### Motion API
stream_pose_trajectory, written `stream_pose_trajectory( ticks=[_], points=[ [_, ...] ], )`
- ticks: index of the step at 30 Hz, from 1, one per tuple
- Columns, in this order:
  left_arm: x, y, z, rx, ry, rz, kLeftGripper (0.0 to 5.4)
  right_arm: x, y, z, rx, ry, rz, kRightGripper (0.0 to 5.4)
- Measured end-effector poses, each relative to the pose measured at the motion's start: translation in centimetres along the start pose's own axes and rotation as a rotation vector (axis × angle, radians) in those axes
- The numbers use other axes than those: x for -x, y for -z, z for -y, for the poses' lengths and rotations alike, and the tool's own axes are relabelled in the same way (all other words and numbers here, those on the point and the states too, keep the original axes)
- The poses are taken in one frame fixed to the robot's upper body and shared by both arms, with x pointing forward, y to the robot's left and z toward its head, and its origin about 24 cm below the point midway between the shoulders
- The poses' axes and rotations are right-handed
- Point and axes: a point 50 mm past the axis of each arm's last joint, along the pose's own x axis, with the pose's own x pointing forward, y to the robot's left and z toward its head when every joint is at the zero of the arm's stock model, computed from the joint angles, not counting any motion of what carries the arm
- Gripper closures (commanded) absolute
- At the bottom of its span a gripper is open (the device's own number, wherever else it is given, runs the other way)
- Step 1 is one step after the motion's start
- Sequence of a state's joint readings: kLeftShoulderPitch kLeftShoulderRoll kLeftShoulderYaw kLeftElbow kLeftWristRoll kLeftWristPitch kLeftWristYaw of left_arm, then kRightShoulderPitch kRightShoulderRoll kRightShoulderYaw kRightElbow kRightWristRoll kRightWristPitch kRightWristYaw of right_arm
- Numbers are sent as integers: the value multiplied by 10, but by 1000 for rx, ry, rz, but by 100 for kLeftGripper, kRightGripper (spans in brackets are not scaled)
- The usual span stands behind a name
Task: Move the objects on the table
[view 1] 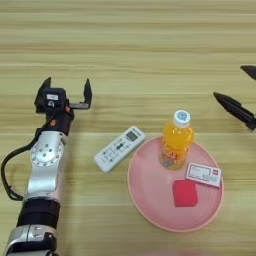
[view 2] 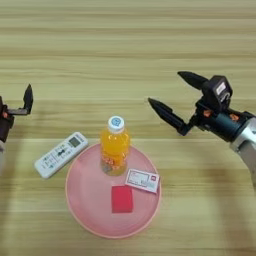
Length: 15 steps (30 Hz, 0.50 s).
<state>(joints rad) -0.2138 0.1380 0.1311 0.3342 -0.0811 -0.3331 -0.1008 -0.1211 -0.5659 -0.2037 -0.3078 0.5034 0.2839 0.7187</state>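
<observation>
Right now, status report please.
Left tool and right tool open, empty. Bottle, red block, card on pink plate. Remote beside it.
</observation>
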Motion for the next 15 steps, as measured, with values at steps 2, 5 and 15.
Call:
stream_pose_trajectory(
  ticks=[2, 5, 15],
  points=[
    [0, 0, 0, 0, 0, 0, 0, -3, 0, 1, -5, 40, 28, 1],
    [0, 0, 0, 0, 0, 0, 0, -7, 0, 4, -20, 105, 68, 1],
    [0, 0, 0, 0, 0, 3, 0, -15, 22, 12, 21, 316, 78, 1]
  ],
)
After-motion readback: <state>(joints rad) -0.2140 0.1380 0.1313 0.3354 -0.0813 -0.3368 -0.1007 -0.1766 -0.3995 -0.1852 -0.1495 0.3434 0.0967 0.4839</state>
